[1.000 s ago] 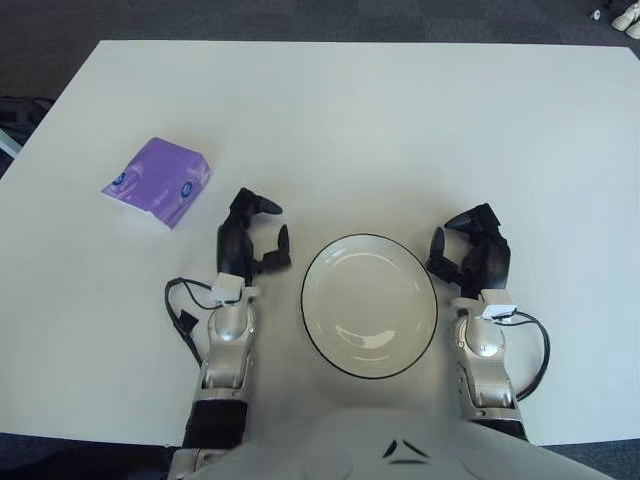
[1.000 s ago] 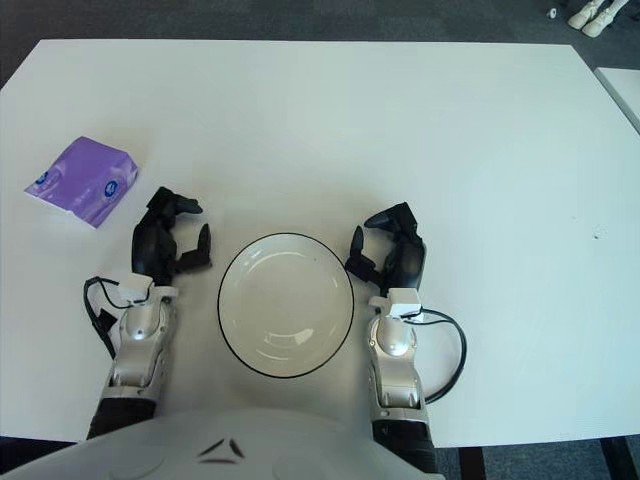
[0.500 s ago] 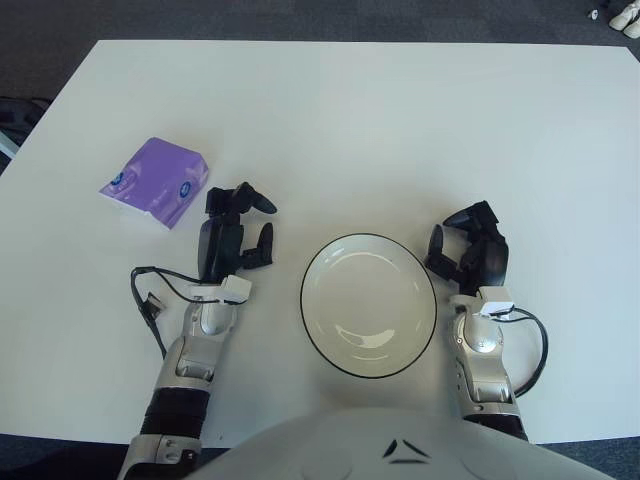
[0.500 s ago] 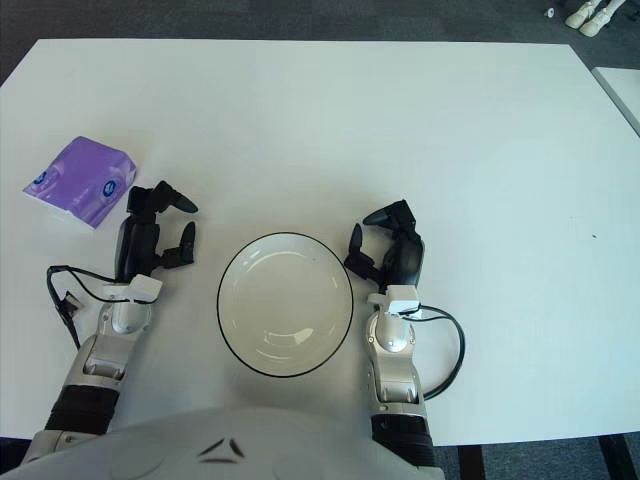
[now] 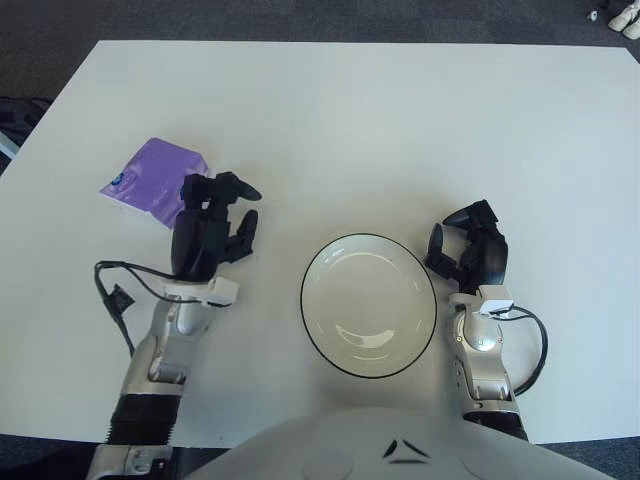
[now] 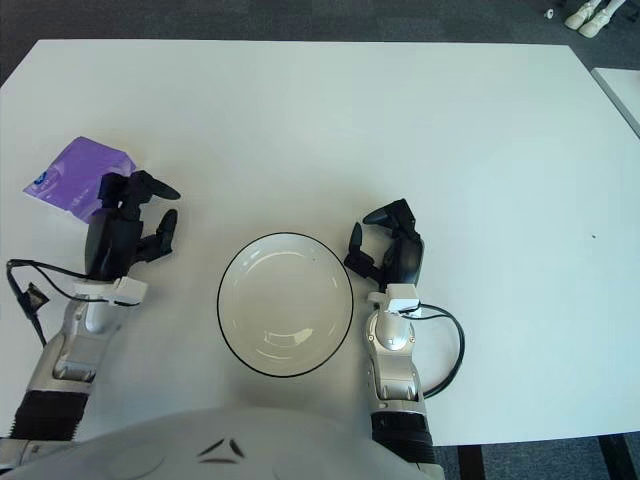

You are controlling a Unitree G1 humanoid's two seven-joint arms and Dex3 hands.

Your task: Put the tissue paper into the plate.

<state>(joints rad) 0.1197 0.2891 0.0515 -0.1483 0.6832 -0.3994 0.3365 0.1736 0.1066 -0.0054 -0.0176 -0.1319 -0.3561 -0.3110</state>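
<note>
Now the purple plastic-wrapped tissue paper pack [image 5: 150, 183] lies on the white surface [image 5: 400, 130] at the far left, well apart from the round white plate with a dark rim [image 5: 369, 305] that sits near the front centre. The left hand [image 5: 208, 230] shows over the pack's right edge with its black fingers [image 5: 232, 186] spread; whether they touch the pack is hard to tell. The right hand [image 5: 472, 252] shows just right of the plate, fingers loosely curled and holding nothing.

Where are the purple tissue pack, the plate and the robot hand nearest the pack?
Tissue pack [image 5: 148, 182], left eye view, on its purple top.
Plate [image 5: 306, 300], left eye view, on its left rim.
Left robot hand [image 5: 206, 232], left eye view, on its black palm.
</note>
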